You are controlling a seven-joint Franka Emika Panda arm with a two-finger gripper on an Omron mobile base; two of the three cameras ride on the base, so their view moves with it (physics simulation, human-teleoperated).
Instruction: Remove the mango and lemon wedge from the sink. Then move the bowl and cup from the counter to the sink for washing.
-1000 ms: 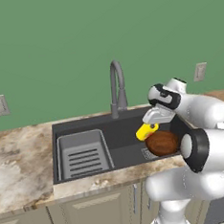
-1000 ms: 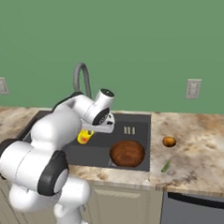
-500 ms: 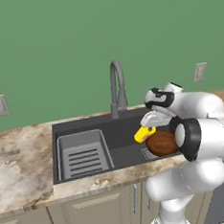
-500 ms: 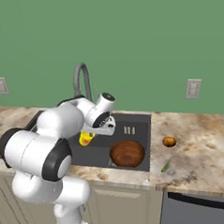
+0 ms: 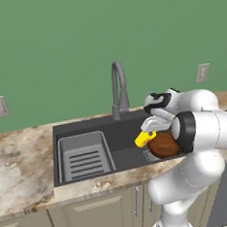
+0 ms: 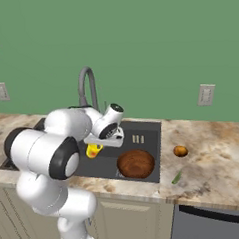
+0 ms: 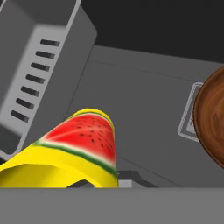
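**Cup held above the sink basin, bowl already inside**

The gripper (image 5: 147,133) hangs over the dark grey sink (image 5: 83,130), its jaws clamped on the yellow cup (image 5: 142,139), which is tilted and carried clear of the basin floor. In the hand view the cup (image 7: 74,151) shows a watermelon-slice print on its side and lies slanted across the lower left, with the light grey slotted tray insert (image 7: 35,74) beyond it.

The reddish-brown bowl (image 6: 136,163) sits on the sink floor at the right end of the basin, just beside the cup. The gooseneck faucet (image 5: 118,88) rises behind the basin.

On the marbled counter (image 6: 214,156) to the right of the sink, the small orange-brown mango (image 6: 180,151) rests near the basin's edge. The greenish lemon wedge (image 6: 176,177) lies a little in front of it, closer to the counter's front edge, the two apart from each other.
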